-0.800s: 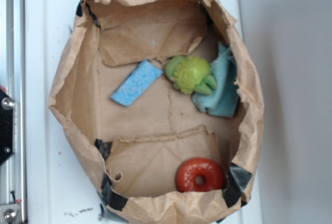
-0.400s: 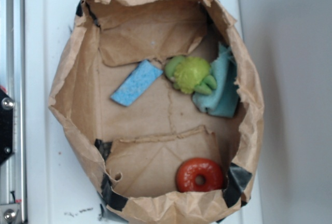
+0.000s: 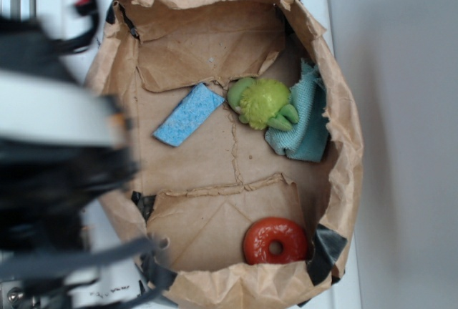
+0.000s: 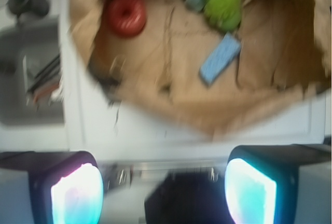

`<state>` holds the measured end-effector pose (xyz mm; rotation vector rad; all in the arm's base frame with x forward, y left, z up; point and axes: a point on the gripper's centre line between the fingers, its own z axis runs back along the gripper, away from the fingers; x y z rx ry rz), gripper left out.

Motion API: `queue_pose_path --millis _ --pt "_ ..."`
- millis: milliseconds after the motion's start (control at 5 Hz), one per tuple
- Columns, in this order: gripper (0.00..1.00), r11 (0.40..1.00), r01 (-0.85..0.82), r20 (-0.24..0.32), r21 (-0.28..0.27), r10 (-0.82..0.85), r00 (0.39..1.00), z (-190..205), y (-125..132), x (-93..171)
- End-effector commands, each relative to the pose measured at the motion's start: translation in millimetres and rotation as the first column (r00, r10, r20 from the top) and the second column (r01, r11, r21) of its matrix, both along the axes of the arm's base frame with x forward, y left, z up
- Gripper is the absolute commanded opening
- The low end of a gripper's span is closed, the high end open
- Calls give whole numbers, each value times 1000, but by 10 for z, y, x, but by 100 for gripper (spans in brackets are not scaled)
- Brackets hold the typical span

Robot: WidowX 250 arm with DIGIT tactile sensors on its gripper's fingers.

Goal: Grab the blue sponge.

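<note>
A: Where does the blue sponge (image 3: 189,114) lie?

B: Flat on the floor of the brown paper bag (image 3: 107,119), at about ten o'clock from the bag's middle in the exterior view, set on a slant. Nothing touches it. The green plush toy (image 3: 263,103) lies just beside its upper end, at three o'clock from it, resting partly on the teal cloth (image 3: 309,123).

A: And the gripper (image 4: 163,190)?

B: In the wrist view its two fingers (image 4: 75,193) stand wide apart at the bottom edge, with nothing between them, so the claw is released. It hangs outside the bag, over the white tabletop (image 4: 155,141). The sponge (image 4: 220,59) shows well apart from it, up at one o'clock.

A: Anything else in the bag?

B: A red ring (image 3: 275,241) at five o'clock, near the bag's wall. The blurred arm (image 3: 57,151) fills the exterior view's left side, around nine o'clock.
</note>
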<state>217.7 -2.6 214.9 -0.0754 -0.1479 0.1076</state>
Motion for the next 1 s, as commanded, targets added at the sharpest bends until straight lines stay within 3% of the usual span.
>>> queue_pose_path --millis 0,200,400,800 --pt "100 987 -160 124 33 154 980 -484 497 492" --pt "100 980 -197 106 24 194 975 -808 584 591" --pt "100 978 -208 -46 10 208 977 -1108 589 670" --pt "100 978 -208 -46 10 208 977 -1108 589 670"
